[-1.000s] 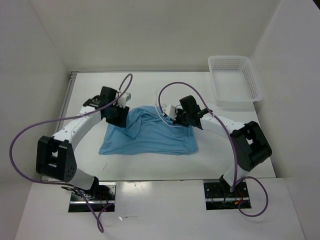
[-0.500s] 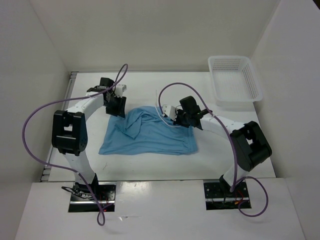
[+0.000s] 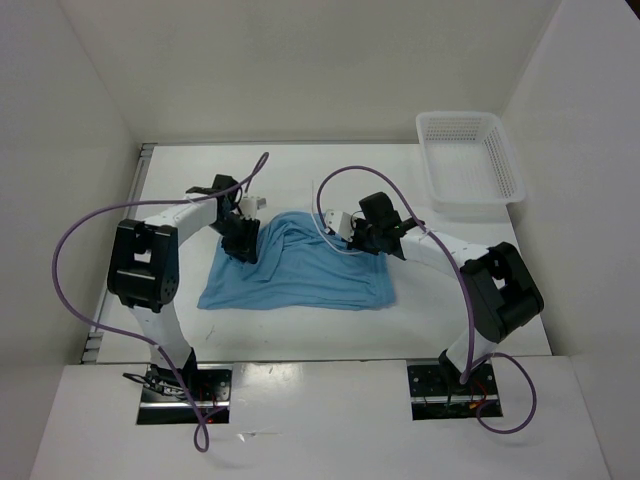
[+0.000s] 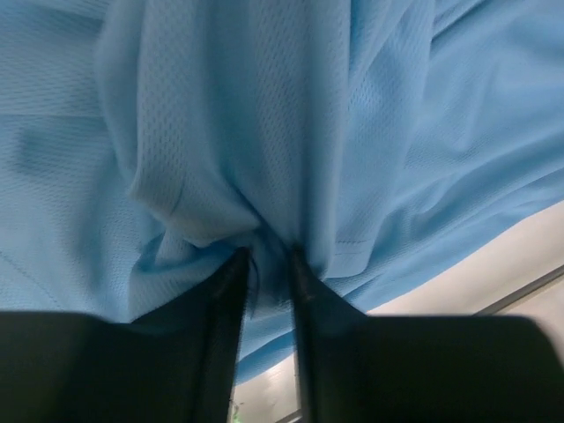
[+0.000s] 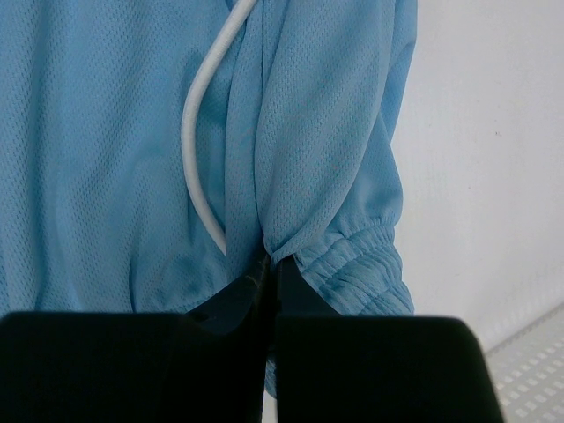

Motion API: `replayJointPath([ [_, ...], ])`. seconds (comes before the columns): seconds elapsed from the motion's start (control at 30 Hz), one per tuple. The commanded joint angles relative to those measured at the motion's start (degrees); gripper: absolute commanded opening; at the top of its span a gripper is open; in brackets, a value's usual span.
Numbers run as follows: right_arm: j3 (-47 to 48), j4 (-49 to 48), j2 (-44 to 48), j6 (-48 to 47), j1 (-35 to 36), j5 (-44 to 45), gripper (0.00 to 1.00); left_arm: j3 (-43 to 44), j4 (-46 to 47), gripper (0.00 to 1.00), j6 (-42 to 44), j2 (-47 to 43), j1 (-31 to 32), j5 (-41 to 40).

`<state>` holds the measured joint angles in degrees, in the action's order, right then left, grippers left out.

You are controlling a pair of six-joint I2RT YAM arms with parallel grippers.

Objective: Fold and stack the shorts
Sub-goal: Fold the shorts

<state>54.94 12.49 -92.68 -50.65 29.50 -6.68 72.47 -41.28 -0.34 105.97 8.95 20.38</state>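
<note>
Top view: shorts [image 3: 300,272] are spread mid-table [image 3: 300,335], with left gripper [image 3: 243,243] closing on them at their 10 o'clock and right gripper [image 3: 347,230] holding them at 1 o'clock.
Left wrist: jaws closing on a gathered pleat.
Right wrist: jaws clamped on fabric beside the elastic waistband [image 5: 352,260] and drawstring [image 5: 198,132].
Handling is judged light, limp and slippery — best held at the waistband corners.

Left claw [image 4: 269,264] closing on bunched shorts [image 4: 264,115]

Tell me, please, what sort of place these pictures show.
Probably a robot lab cell: white panel walls enclose a table where a left arm and right arm handle blue shorts, a basket nearby.
</note>
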Motion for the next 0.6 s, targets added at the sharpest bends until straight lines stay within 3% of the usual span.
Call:
replayJointPath([
  [0.0,0.17,-1.5,0.4,-0.76,0.47,0.44,0.0,-0.84,-0.21,0.3,0.34,0.9,0.81,-2.72],
  [0.07,0.17,-1.5,0.4,-0.76,0.47,0.44,0.0,-0.84,-0.21,0.17,0.34,1.43,0.81,-3.33],
  [0.23,0.17,-2.03,0.4,-1.29,0.47,0.44,0.0,3.64,-0.73,0.02,0.34,-1.38,0.81,-4.2],
  [0.4,1.39,-8.0,-0.12,-0.76,0.47,4.3,0.0,14.86,1.89,0.0,0.34,-1.38,-0.24,-11.75],
  [0.57,8.77,-14.07,-3.46,1.61,-4.79,7.73,0.0,28.5,8.75,0.0,0.34,0.99,-3.49,-23.17],
])
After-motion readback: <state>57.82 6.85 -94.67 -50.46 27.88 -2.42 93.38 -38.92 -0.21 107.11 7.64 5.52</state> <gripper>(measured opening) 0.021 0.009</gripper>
